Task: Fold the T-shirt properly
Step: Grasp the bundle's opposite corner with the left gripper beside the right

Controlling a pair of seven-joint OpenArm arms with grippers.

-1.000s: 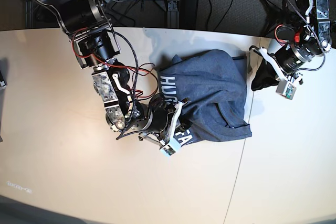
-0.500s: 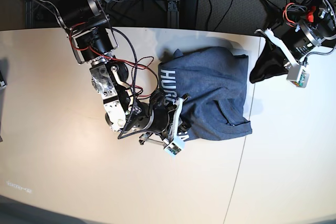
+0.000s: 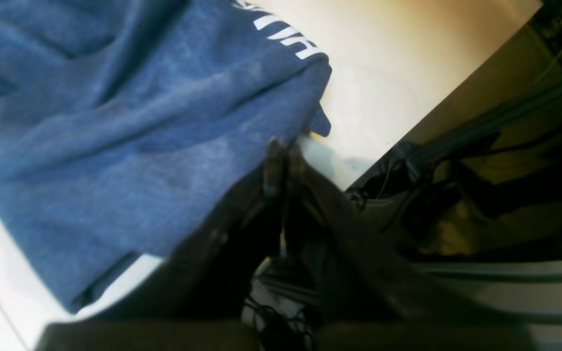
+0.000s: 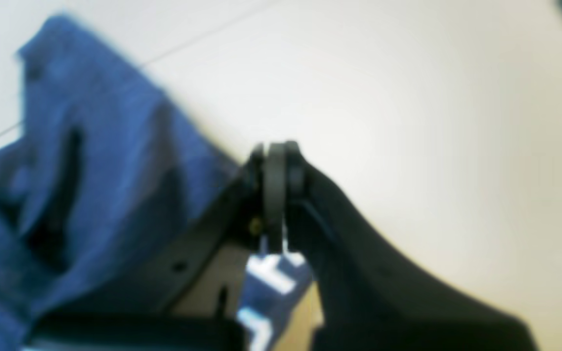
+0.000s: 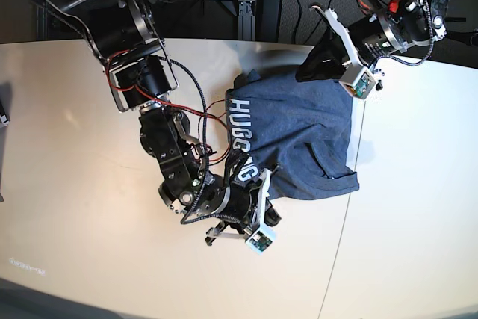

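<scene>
1. Locate the T-shirt [image 5: 299,136]: it lies crumpled on the table [image 5: 75,184], centre-right in the base view, long axis roughly 11 to 5 o'clock.
2. Note the left gripper [image 3: 281,146]: jaws closed and empty, above the shirt edge at the 12 o'clock corner.
3. Note the right gripper [image 4: 273,161]: jaws closed and empty, above the shirt edge at 7 o'clock.
4. No containers are present.
</scene>
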